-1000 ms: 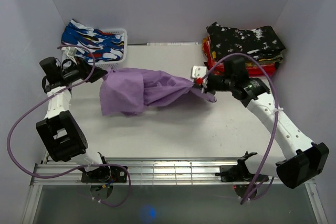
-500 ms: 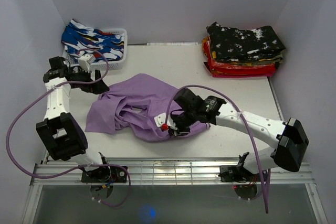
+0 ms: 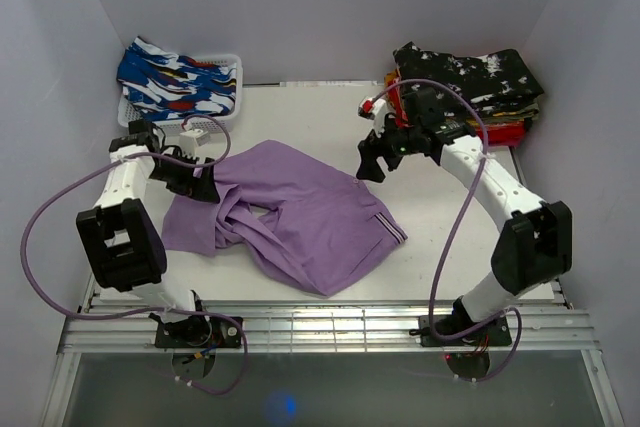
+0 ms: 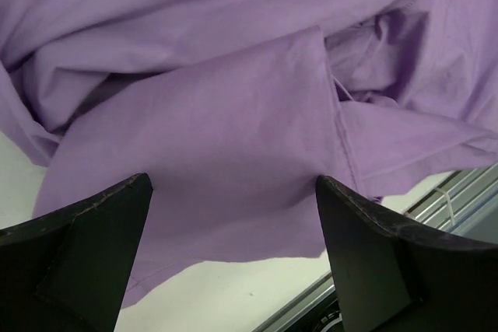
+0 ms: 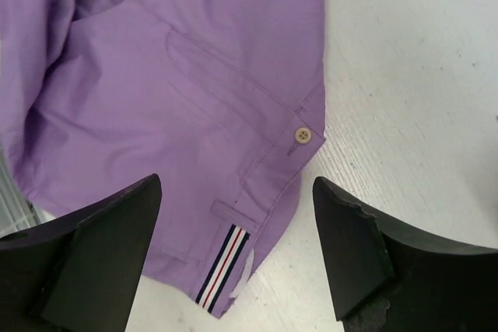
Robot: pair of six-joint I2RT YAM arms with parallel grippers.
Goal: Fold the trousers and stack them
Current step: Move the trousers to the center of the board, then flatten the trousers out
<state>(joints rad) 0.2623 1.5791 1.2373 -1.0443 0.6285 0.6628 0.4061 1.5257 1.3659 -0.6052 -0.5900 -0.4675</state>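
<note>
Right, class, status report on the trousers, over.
Left gripper, right gripper: jaws open, holding nothing. Purple trousers rumpled on table, unfolded. Nothing lying on them.

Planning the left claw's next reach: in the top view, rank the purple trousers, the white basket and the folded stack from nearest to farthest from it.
From the left claw:
1. The purple trousers, right at its tips, mid-table.
2. The white basket, behind it in the far-left corner.
3. The folded stack, across the table in the far-right corner.
</note>
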